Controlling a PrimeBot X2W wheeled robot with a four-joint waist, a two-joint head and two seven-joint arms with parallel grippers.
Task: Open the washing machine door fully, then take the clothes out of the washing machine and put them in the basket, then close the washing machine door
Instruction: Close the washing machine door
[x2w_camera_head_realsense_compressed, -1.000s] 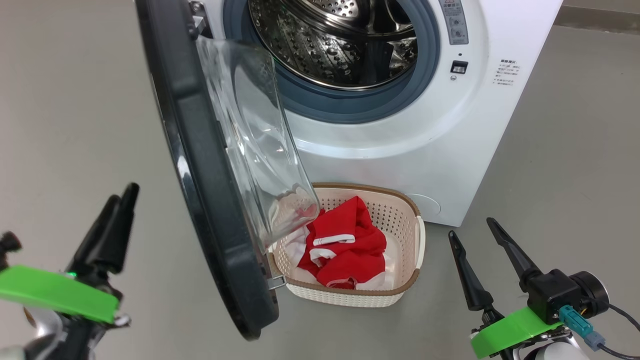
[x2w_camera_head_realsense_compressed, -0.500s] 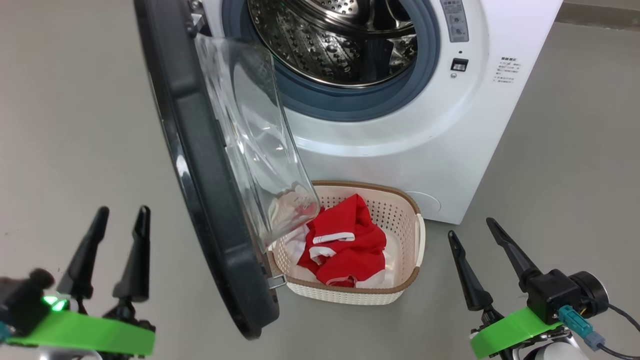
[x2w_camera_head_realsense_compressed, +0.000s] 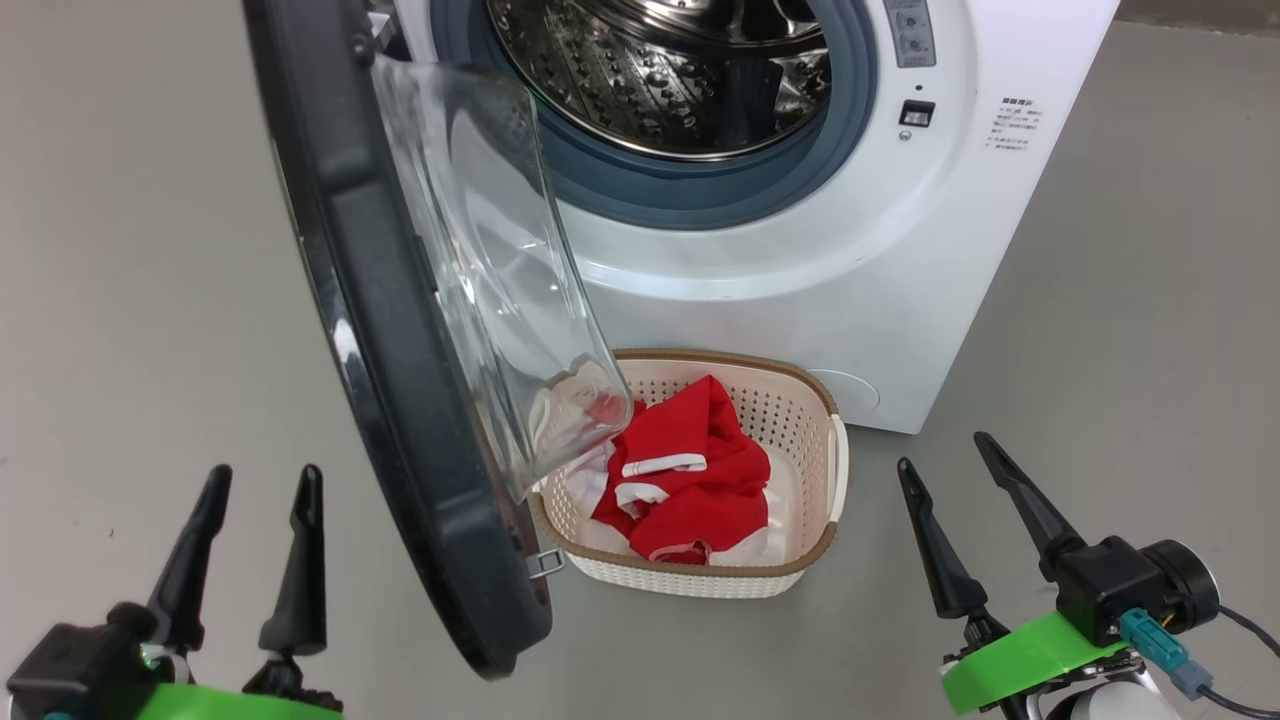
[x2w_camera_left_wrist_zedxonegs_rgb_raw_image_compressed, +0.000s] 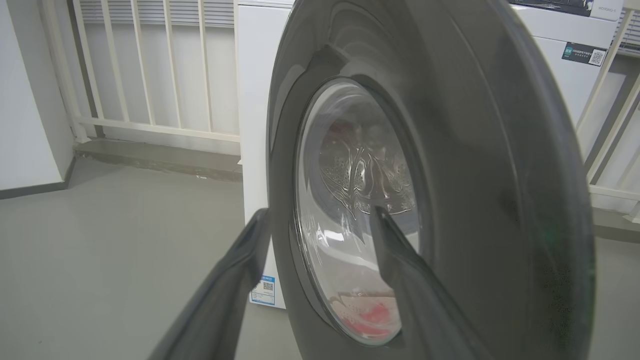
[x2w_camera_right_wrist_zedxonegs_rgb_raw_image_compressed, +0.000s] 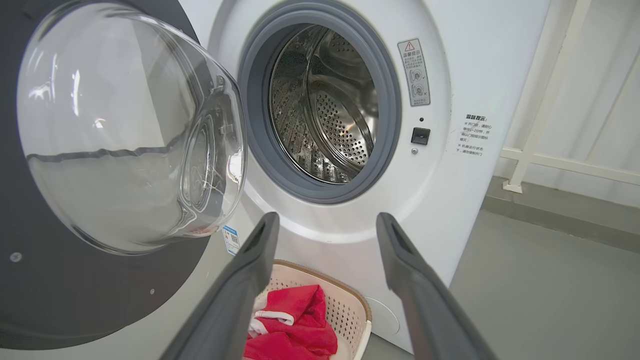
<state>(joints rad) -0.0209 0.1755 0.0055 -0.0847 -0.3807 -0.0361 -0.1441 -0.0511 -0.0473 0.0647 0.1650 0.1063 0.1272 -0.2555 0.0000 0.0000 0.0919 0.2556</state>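
Observation:
The white washing machine (x2w_camera_head_realsense_compressed: 780, 250) stands ahead with its steel drum (x2w_camera_right_wrist_zedxonegs_rgb_raw_image_compressed: 325, 105) showing no clothes. The washing machine door (x2w_camera_head_realsense_compressed: 370, 330) hangs open to the left, its glass bowl (x2w_camera_head_realsense_compressed: 490, 270) reaching over the basket's left end. The cream basket (x2w_camera_head_realsense_compressed: 815, 420) sits on the floor against the washer's front, with the red clothes (x2w_camera_head_realsense_compressed: 690, 470) piled in it. My left gripper (x2w_camera_head_realsense_compressed: 266, 475) is open, low and left of the door, facing its outer black face (x2w_camera_left_wrist_zedxonegs_rgb_raw_image_compressed: 475, 175). At lower right my right gripper (x2w_camera_head_realsense_compressed: 942, 450) is open and empty, right of the basket, pointing at the drum opening (x2w_camera_right_wrist_zedxonegs_rgb_raw_image_compressed: 327, 216).
Grey floor (x2w_camera_head_realsense_compressed: 140, 250) spreads on both sides of the washer. A white railing (x2w_camera_left_wrist_zedxonegs_rgb_raw_image_compressed: 150, 60) and a low ledge (x2w_camera_right_wrist_zedxonegs_rgb_raw_image_compressed: 550, 215) run behind it. The washer's white front (x2w_camera_left_wrist_zedxonegs_rgb_raw_image_compressed: 565, 50) stands beyond the door.
My left gripper has turned so both fingers show side by side and has dropped lower, nearer the door's bottom edge. The head view has shifted slightly. The right arm is still.

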